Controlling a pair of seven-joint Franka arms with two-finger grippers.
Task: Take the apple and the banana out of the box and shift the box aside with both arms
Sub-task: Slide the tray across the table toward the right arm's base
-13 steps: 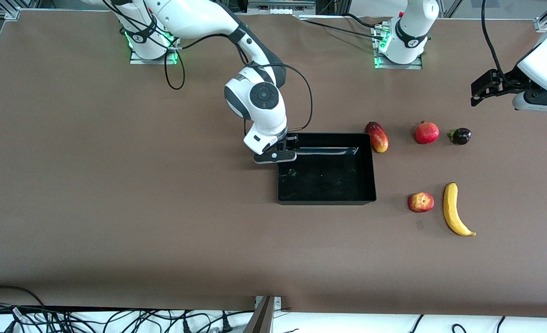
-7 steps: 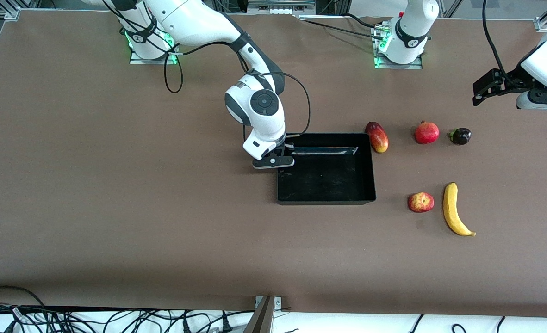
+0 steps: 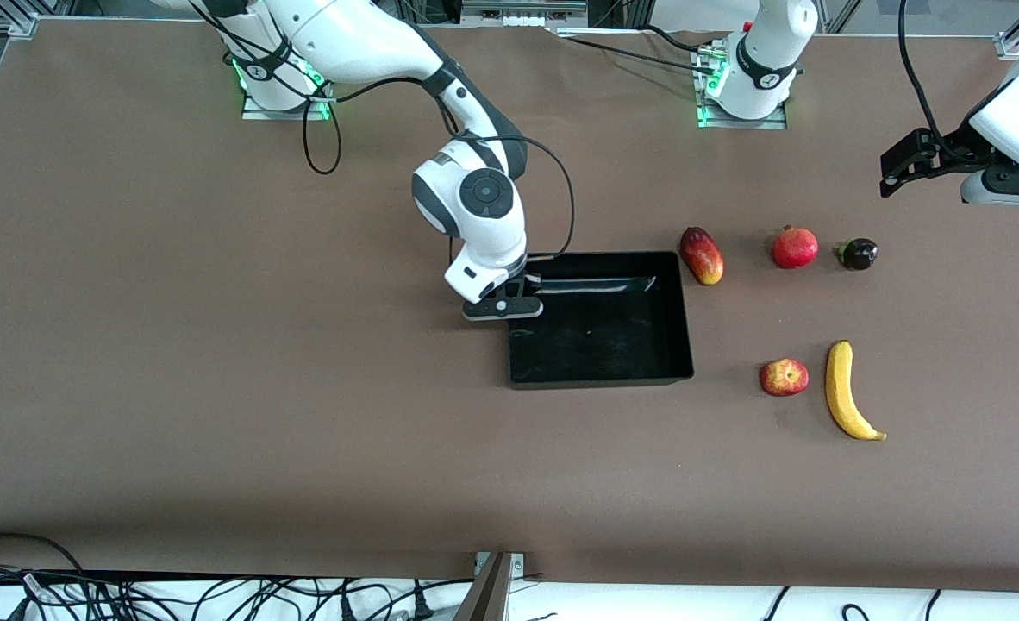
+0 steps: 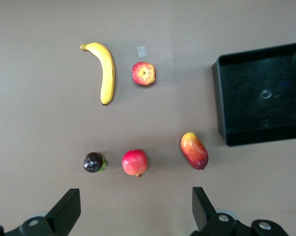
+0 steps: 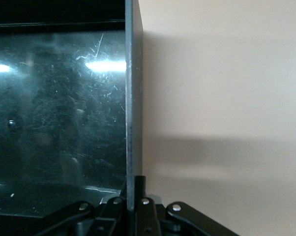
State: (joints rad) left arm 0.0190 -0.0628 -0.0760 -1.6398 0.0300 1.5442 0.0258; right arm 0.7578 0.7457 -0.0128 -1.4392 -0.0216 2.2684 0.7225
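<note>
Box [image 3: 600, 345] wall pinched inside right pincer [image 3: 518, 289]

Even overhead light, soft shadows, glare streaks on the glossy tray [image 3: 600, 366].

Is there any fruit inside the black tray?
No, the black tray holds nothing; the apple and banana lie on the table beside it.

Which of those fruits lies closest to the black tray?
The oblong red-yellow mango, just off the tray corner; the apple, pomegranate, banana and purple fruit lie farther away.
</note>
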